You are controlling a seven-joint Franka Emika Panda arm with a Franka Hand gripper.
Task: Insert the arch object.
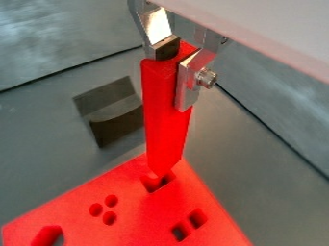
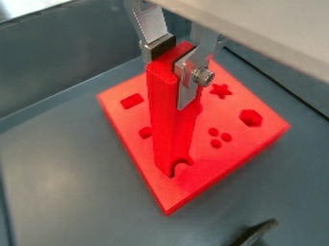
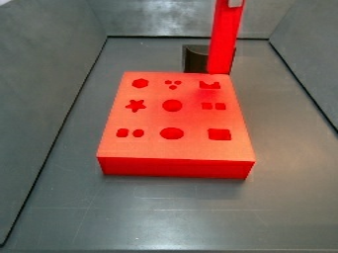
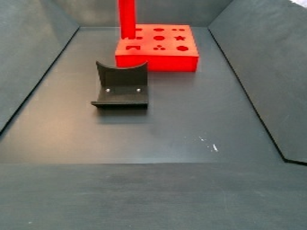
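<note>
The arch object (image 2: 167,120), a tall red piece, hangs upright with its notched foot just above the red block (image 2: 251,144), at a cutout near the edge. The gripper (image 2: 172,60) clamps its upper end between silver fingers (image 1: 190,79). The fixture (image 4: 121,86) stands apart on the floor.

No readable text, label or number anywhere.

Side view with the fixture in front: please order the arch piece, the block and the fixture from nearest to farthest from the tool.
1. arch piece: clamped in the tool, upright at the far end.
2. block: below the piece, at the far end of the floor.
3. fixture: alone on the floor, closer to this camera.
</note>
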